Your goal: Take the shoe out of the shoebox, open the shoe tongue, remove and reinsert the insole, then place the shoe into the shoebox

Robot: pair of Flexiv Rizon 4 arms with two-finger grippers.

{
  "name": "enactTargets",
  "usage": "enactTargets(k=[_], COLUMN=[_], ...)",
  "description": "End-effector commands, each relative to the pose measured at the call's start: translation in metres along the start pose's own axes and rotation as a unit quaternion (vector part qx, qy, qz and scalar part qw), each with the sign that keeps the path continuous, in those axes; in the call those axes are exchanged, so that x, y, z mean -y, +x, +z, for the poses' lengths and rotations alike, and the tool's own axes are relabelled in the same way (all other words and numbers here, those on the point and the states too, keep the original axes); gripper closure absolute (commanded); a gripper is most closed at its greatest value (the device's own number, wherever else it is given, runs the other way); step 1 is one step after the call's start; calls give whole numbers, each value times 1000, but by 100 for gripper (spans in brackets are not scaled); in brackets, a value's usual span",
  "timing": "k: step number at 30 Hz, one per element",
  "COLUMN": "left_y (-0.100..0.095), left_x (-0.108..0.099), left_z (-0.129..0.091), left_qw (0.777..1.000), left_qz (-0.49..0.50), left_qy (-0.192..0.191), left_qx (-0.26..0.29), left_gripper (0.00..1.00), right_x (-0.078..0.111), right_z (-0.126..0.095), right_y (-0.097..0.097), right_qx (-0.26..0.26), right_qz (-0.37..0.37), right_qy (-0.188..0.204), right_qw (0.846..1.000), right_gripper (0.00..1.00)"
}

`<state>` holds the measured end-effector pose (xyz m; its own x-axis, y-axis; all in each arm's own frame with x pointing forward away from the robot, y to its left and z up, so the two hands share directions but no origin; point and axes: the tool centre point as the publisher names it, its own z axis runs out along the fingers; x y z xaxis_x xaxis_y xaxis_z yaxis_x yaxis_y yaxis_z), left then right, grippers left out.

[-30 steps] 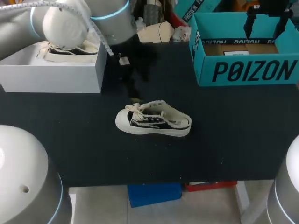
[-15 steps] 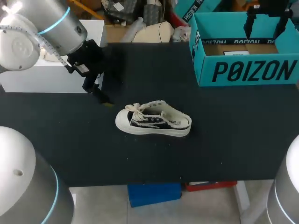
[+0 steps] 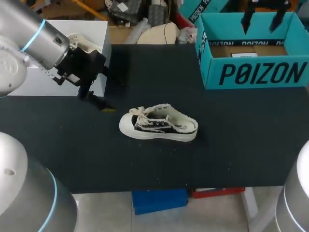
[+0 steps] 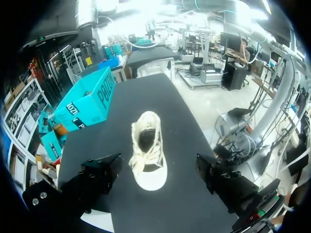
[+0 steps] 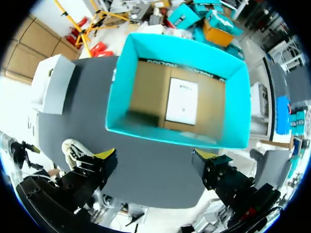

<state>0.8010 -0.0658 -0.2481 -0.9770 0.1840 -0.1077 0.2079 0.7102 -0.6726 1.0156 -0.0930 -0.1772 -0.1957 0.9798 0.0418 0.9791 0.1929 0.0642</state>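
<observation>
Cream-and-black canvas sneaker (image 3: 158, 123) sat upright on the black counter (image 3: 241, 140), outside the teal cardboard shoebox (image 3: 251, 72); left gripper (image 4: 158, 171) gaped empty near its toe, right gripper (image 5: 155, 158) hung open over the box.

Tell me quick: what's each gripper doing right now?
Left gripper: open, empty, shoe ahead of it.
Right gripper: open, empty, above the teal shoebox.

Bare table (image 3: 231, 145) lies around the shoe (image 3: 158, 129) at twelve, three and six o'clock; at ten o'clock the left gripper (image 3: 100, 103) hangs close, white box (image 3: 94, 31) behind it; at two o'clock stands the shoebox (image 3: 251, 72), right gripper (image 3: 264, 18) above its open top.
</observation>
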Motion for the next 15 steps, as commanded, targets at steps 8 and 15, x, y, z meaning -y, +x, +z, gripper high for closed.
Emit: enactTargets(k=[8, 15], left_y=[3, 3], left_x=[-2, -2], left_z=[1, 1], left_qw=[1000, 1000], left_qz=[1, 1], left_qy=[2, 2], left_qx=[5, 5], left_gripper=[0, 0], right_x=[87, 87], right_z=[-28, -28], right_y=[186, 186], right_qx=[-26, -26], right_qz=[-479, -479], right_qy=[-36, -36], right_qw=[876, 876], right_gripper=[0, 0])
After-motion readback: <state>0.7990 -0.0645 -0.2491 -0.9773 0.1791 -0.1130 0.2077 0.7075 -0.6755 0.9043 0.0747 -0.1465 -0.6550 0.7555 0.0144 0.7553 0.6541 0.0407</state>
